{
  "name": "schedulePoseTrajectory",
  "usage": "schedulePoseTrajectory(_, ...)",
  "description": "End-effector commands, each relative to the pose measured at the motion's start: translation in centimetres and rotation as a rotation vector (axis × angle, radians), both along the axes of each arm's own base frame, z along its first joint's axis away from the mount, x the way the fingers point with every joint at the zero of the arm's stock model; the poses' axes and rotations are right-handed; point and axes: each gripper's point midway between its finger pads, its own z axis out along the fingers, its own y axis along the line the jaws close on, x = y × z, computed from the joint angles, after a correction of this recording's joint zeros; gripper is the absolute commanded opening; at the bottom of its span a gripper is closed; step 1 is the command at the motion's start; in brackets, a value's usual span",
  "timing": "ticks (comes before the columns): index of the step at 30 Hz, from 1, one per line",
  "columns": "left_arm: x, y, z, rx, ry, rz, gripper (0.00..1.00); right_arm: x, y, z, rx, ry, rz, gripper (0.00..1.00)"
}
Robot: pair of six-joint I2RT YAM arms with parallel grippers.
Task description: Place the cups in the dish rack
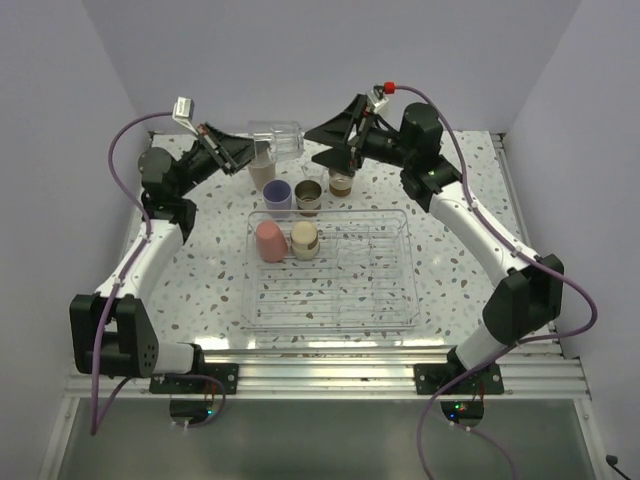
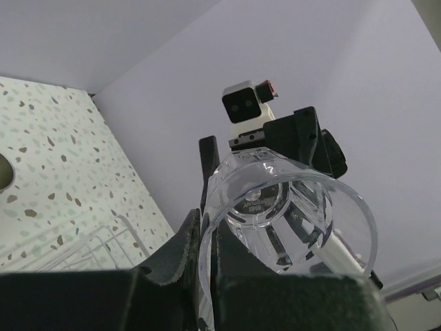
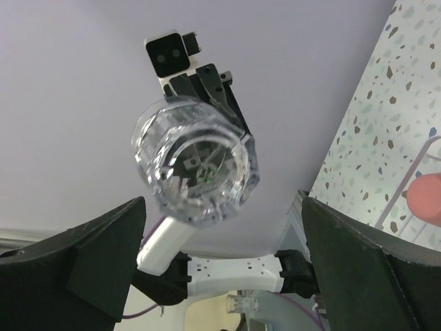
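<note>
Though faint overhead, clear cup (image 2: 275, 207) crisp wristside.

Speckled white table (image 1: 205, 285) w/ tan & grey flecks; plain lavender walls (image 1: 320, 50) on 3 sides; alu rails (image 1: 330, 372) along near edge.

White speckled terrazzo-pattern tabletop (image 1: 200, 270) lies under and all round the left gripper (image 1: 257, 152) and right gripper (image 1: 318, 147). Plain pale lavender back wall (image 1: 330, 50) just behind both. Left lavender side wall (image 1: 50, 150) stands outboard of the left gripper, right lavender side wall (image 1: 600, 150) outboard of the right gripper; corners where the walls meet are visible. Silver slotted aluminium rail frame (image 1: 330, 375) runs along the table edge, well to the near side of both. Dull grey flat surface (image 1: 330, 440) nearer still, past the rail. Light bright, even, soft; pale glare strip on the tabletop by the rail.
</note>
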Motion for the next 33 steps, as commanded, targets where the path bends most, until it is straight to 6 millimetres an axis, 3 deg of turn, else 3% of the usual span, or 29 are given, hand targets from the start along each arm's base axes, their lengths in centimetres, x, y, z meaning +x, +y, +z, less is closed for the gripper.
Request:
schedulePoseTrajectory(1,-2.5,-1.4,3.6,-0.035,-0.118,-0.064,0.0,-0.2,0.5,3.2,0.067,-0.077,0.004,0.98)
schedulePoseTrajectory(7,-3.0,-3.4,2.7,-0.042,-0.102,-0.095,0.0,-0.5,1.4,3.7,0.08,-0.09,0.017,0.98)
schedulePoseTrajectory(13,-2.8,-4.0,2.2,-0.053,-0.09,-0.082,0.0,-1.7,2.2,3.3,0.077,-0.084,0.051,0.95)
schedulePoseTrajectory(16,-2.5,-3.9,1.9,-0.053,-0.082,-0.073,0.0,-2.1,2.1,2.8,0.073,-0.08,0.052,0.77)
schedulePoseTrajectory(18,-2.3,-3.9,1.6,-0.051,-0.073,-0.063,0.0,-2.2,1.9,2.5,0.069,-0.076,0.049,0.55)
schedulePoseTrajectory(20,-2.2,-3.9,1.2,-0.046,-0.059,-0.062,0.01,-2.4,1.8,2.3,0.064,-0.077,0.042,0.42)
schedulePoseTrajectory(21,-2.2,-3.9,1.0,-0.045,-0.057,-0.062,0.05,-2.4,1.8,2.2,0.062,-0.077,0.04,0.35)
schedulePoseTrajectory(22,-2.1,-3.9,0.8,-0.04,-0.05,-0.059,0.15,-2.4,1.7,2.0,0.055,-0.078,0.038,0.23)
schedulePoseTrajectory(24,-2.0,-3.9,0.4,-0.027,-0.044,-0.054,0.34,-2.5,1.6,1.7,0.038,-0.07,0.035,0.14)
schedulePoseTrajectory(25,-2.0,-3.9,0.1,-0.02,-0.031,-0.052,0.55,-2.6,1.5,1.6,0.027,-0.078,0.034,0.06)
schedulePoseTrajectory(27,-2.0,-3.8,-0.1,0.002,-0.036,-0.045,0.67,-2.6,1.2,0.9,-0.007,-0.057,0.025,0.01)
schedulePoseTrajectory(28,-1.9,-3.8,-0.6,0.015,-0.014,-0.04,0.77,-2.4,0.8,0.8,-0.026,-0.072,0.011,0.0)
schedulePoseTrajectory(33,-1.0,-2.3,-2.3,0.147,0.012,0.028,0.89,-1.4,-2.9,-0.5,-0.091,-0.034,-0.083,0.0)
